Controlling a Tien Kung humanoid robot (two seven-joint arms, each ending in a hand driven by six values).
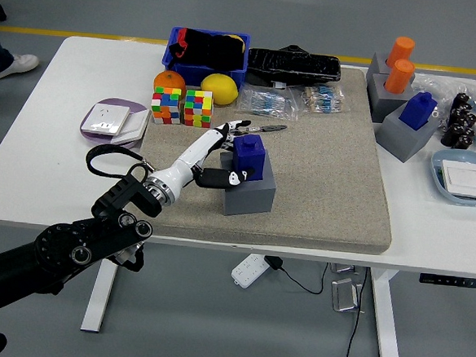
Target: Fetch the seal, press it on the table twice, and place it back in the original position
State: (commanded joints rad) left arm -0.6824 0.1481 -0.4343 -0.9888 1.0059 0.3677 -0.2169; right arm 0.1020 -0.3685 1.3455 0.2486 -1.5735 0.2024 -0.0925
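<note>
A blue seal [254, 155] stands in its grey block holder [251, 197] on the beige mat [328, 177], left of the middle. My left hand [238, 151] reaches in from the lower left and closes on the seal. Its thumb [226, 177] presses the seal's near face low down, and the white fingers [227, 130] lie along its far left side. The seal looks slightly tilted in the holder. My right hand is out of view.
Two colour cubes [182, 107], an orange [170, 81], a lemon [220, 87] and a blue bin [206, 50] stand behind the hand. A thin tool [266, 128] lies just beyond the fingers. Grey blocks with another blue seal [418, 109] and orange ones [401, 63] are far right.
</note>
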